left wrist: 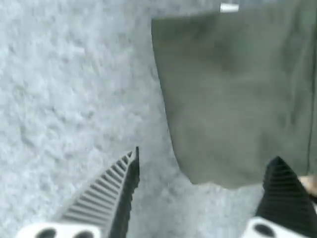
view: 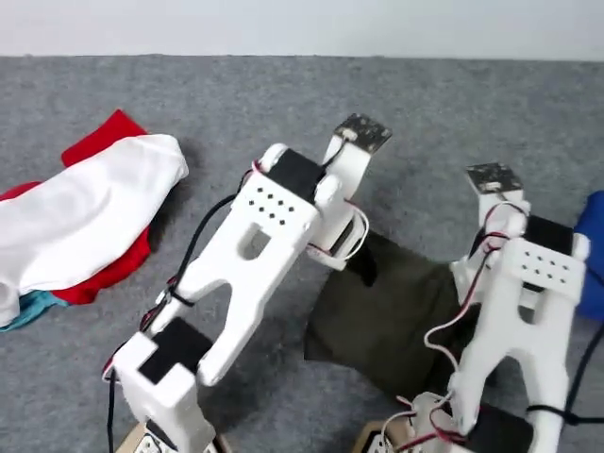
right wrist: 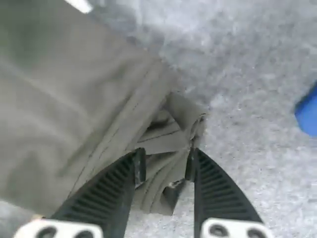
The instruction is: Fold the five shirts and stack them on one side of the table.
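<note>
**Three piled, olive shirt on the counter, blue waiting**

The olive shirt (view: 387, 316) lies partly folded on the counter (view: 425, 104). The right pincer (right wrist: 166, 153) hangs part open over its bunched corner. The left pincer (left wrist: 207, 154) gapes empty over its opposite edge. Well beyond that edge, the white shirt (view: 85, 212), red shirt (view: 109, 137) and teal shirt (view: 28, 307) sit piled. The blue shirt (view: 593, 255), near the bunched corner, likely remains to fold.

We see the counter (view: 425, 113) covered in a grey, rough, fibrous carpet-like cloth. The olive shirt (view: 387, 316) is matt cloth, creased where it bunches. The white shirt (view: 85, 212) and red shirt (view: 109, 137) look soft and matt too. The left arm (view: 255, 236) and right arm (view: 528, 311) have smooth white plastic shells. The fingers (left wrist: 106, 193) of the left gripper (left wrist: 206, 154) and right gripper (right wrist: 167, 151) are black, ribbed, matt plastic.
</note>
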Controlling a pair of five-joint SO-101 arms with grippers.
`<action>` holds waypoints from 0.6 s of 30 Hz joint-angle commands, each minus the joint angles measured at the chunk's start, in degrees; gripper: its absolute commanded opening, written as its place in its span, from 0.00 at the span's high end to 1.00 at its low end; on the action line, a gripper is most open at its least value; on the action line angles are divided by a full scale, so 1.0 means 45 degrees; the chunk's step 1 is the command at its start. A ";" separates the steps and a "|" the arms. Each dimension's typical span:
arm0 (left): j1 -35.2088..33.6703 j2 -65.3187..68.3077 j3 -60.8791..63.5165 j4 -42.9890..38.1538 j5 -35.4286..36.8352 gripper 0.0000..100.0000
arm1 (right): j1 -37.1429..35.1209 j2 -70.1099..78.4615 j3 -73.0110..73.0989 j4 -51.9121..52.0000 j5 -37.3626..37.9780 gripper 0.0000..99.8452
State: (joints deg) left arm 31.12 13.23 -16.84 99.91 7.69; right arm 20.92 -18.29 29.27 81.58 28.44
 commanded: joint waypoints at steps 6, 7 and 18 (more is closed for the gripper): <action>0.0000 -0.0996 0.1065 0.0156 -0.0117 0.62 | 0.0244 0.1866 -0.1055 -0.0654 0.0156 0.84; 0.0000 -0.0996 0.1065 0.0156 -0.0156 0.62 | 0.0244 0.2022 -0.1172 -0.0635 0.0156 0.84; 0.0410 -0.0977 0.1065 0.0156 -0.0137 0.62 | -0.1260 0.2940 -0.2716 0.0615 -0.0391 0.70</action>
State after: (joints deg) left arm 32.62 11.74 -12.09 99.65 7.69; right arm 18.11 -4.84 20.84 81.41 27.47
